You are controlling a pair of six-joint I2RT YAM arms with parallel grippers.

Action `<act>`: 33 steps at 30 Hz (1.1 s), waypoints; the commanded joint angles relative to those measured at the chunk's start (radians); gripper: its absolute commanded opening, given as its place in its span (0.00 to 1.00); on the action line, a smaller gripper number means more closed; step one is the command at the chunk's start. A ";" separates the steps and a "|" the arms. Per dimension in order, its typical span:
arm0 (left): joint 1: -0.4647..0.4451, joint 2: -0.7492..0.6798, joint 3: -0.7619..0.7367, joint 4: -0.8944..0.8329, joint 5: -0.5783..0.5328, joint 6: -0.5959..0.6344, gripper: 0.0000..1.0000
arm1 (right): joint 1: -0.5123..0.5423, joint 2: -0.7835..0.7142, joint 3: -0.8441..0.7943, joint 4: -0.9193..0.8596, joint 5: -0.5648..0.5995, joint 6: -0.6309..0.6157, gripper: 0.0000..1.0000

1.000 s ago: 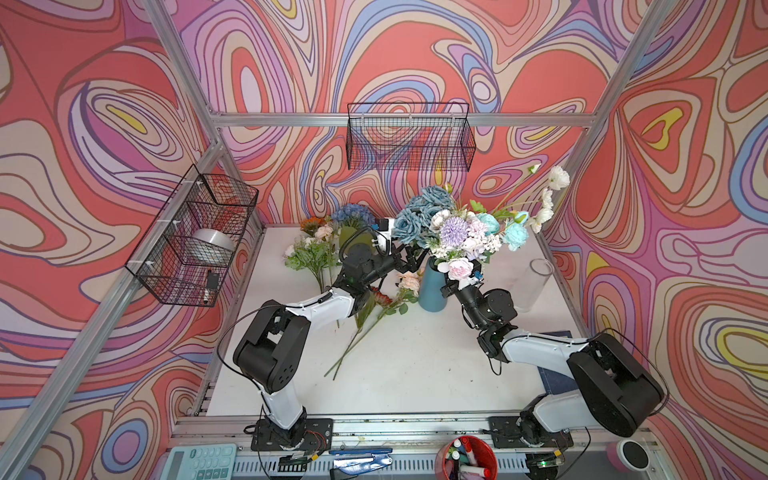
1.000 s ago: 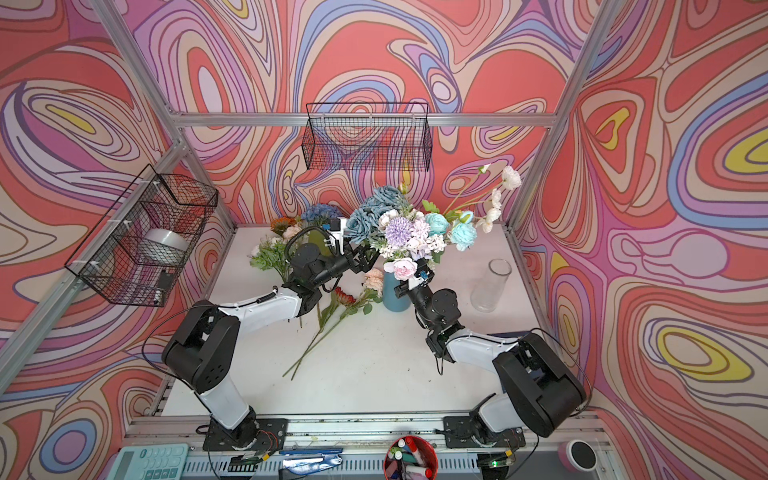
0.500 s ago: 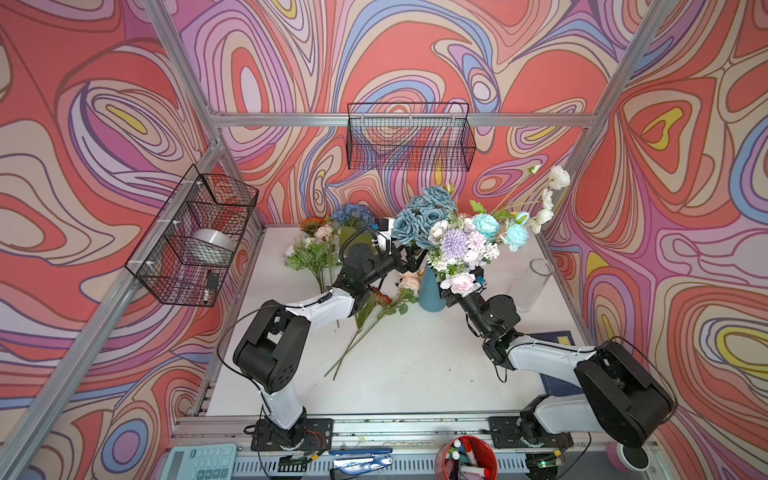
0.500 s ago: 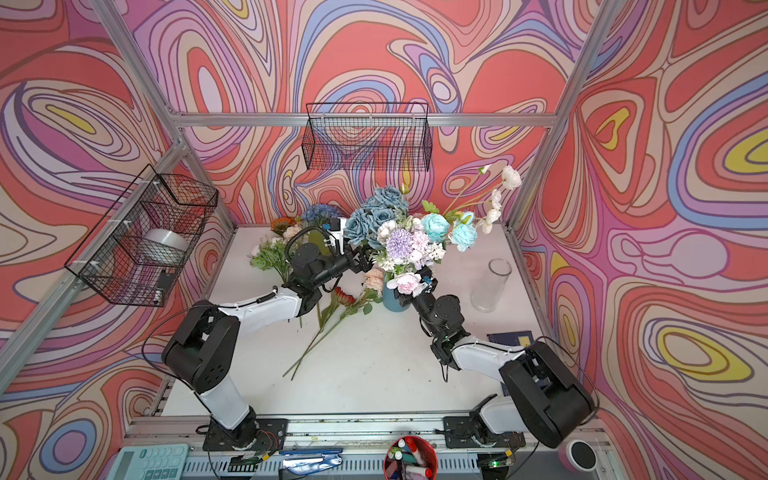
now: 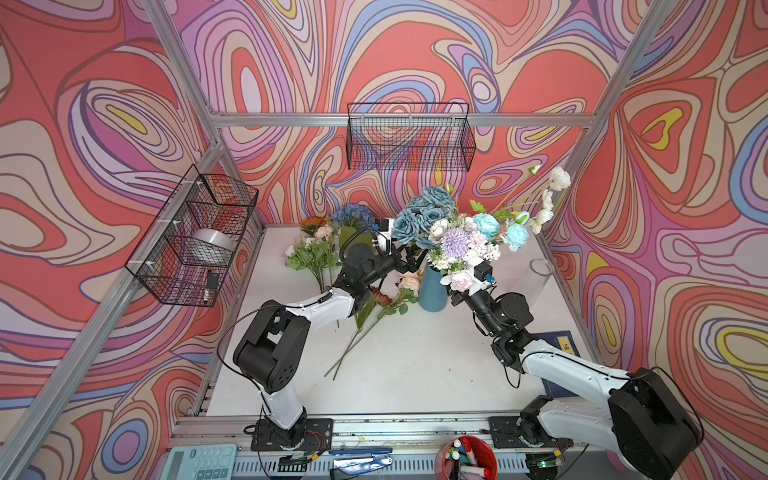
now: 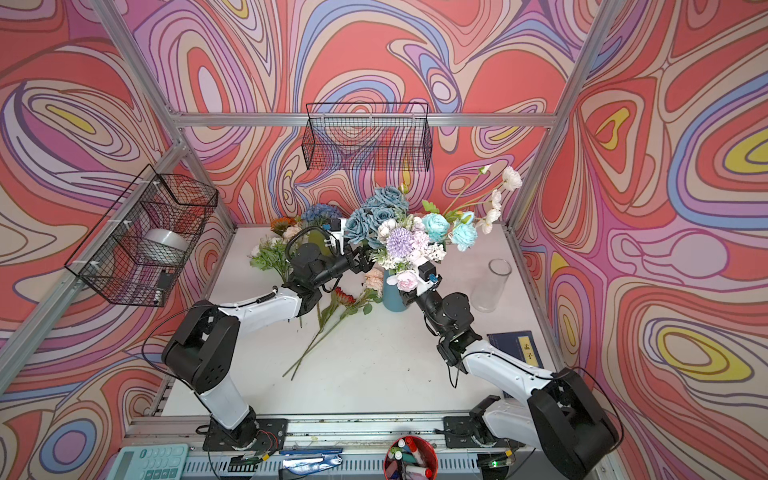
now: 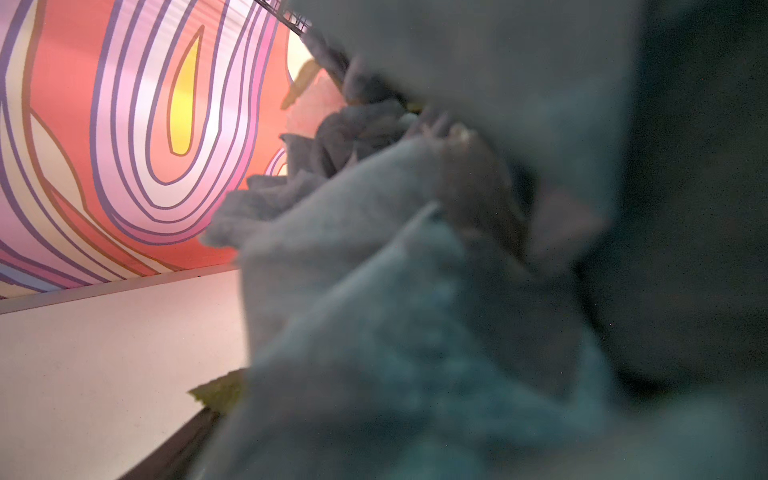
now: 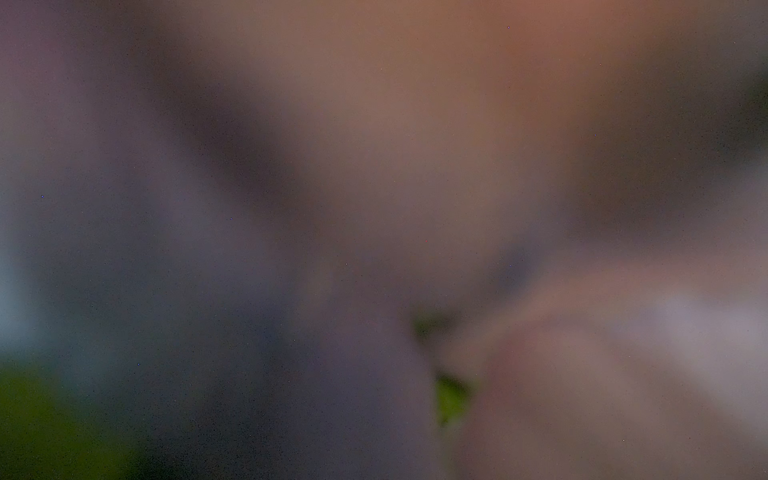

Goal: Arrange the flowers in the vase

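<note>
standing bunched in blue vase [image 5: 432, 291] mid tabletop [image 5: 415, 374]: most flowers [image 5: 455, 245]; loose stems [image 5: 365, 320] lying beside vase, more blooms [image 5: 316, 253] lying at back left. left end effector [image 5: 406, 261] gaping wide by stems under blue roses [image 5: 428, 208]. right end effector [image 5: 456, 297] sitting just beside vase under pink bloom [image 5: 460, 280], opening hidden, cannot tell

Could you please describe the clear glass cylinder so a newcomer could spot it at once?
On the white table, find the blue vase packed with flowers near its middle. Look right of it, toward the wall: the clear glass cylinder stands upright there. Unlike the vase, it is transparent and holds no flowers.
</note>
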 commanded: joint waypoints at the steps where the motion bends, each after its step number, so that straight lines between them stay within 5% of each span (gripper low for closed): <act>1: 0.000 -0.022 0.018 0.003 0.003 -0.006 0.98 | -0.002 0.011 0.015 0.011 0.009 -0.017 0.31; 4: 0.000 -0.022 0.018 0.003 0.002 -0.005 0.98 | -0.002 0.010 0.002 -0.014 0.021 -0.029 0.06; 23: 0.000 -0.008 0.002 0.038 0.023 -0.043 0.97 | -0.002 0.111 -0.057 -0.072 0.122 0.005 0.13; 25: 0.000 -0.013 -0.005 0.041 0.024 -0.045 0.97 | -0.002 0.094 -0.056 -0.097 0.121 0.009 0.19; 29: 0.000 -0.034 -0.036 0.053 0.031 -0.067 1.00 | -0.002 0.038 -0.052 -0.211 0.094 0.048 0.58; 33: 0.000 -0.062 -0.092 0.065 0.048 -0.099 1.00 | -0.002 -0.007 -0.071 -0.290 0.063 0.099 0.70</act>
